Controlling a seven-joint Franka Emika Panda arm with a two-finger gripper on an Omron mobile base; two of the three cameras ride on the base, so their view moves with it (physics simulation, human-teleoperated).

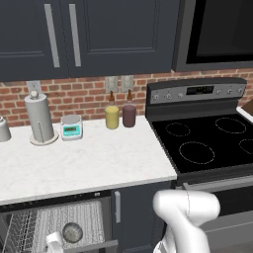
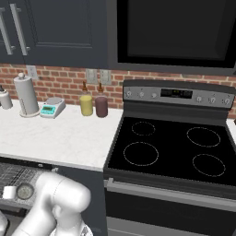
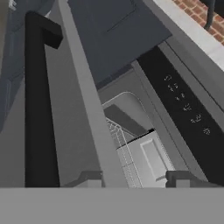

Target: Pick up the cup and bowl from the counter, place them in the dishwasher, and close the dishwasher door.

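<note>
One dark speckled bowl [image 1: 72, 232] and one white cup [image 2: 9, 192] are seen in the dishwasher [image 1: 59, 222] rack; the gripper [image 3: 133, 179] fingers are seemingly parted astride the door's [image 3: 83, 109] edge, grasp unclear.

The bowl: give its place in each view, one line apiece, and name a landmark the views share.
Left base view: the bowl lies on the white wire rack of the open dishwasher, bottom left, under the counter edge.
Right base view: the bowl sits at the far lower left, beside the cup.
Hand view: I cannot make it out.
Shared landmark: the dishwasher rack.
</note>
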